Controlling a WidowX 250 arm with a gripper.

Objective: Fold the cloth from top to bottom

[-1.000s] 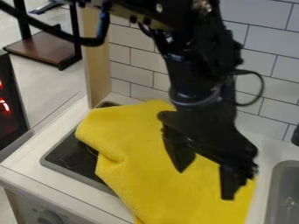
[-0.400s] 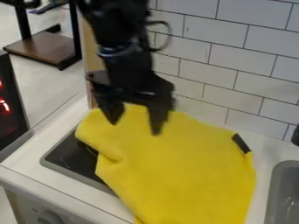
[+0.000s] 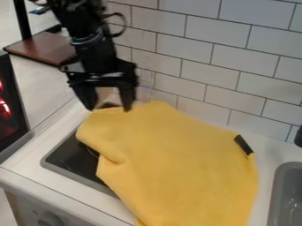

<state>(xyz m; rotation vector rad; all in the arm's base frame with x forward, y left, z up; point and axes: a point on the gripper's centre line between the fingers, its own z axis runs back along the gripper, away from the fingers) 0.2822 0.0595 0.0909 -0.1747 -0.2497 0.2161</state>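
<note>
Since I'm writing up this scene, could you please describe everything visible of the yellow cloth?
The yellow cloth looks soft, like towelling, with a dark tag at its right edge. It lies spread, creased on the left, across the black stovetop and white counter. The gripper hangs by its upper-left edge; contact is unclear.

I am observing the cloth lying on the worktop, overlapping the stovetop near the left edge. The sink is sitting right of the cloth, apart; the wall is standing behind the back edge, the knob below the front edge.
</note>
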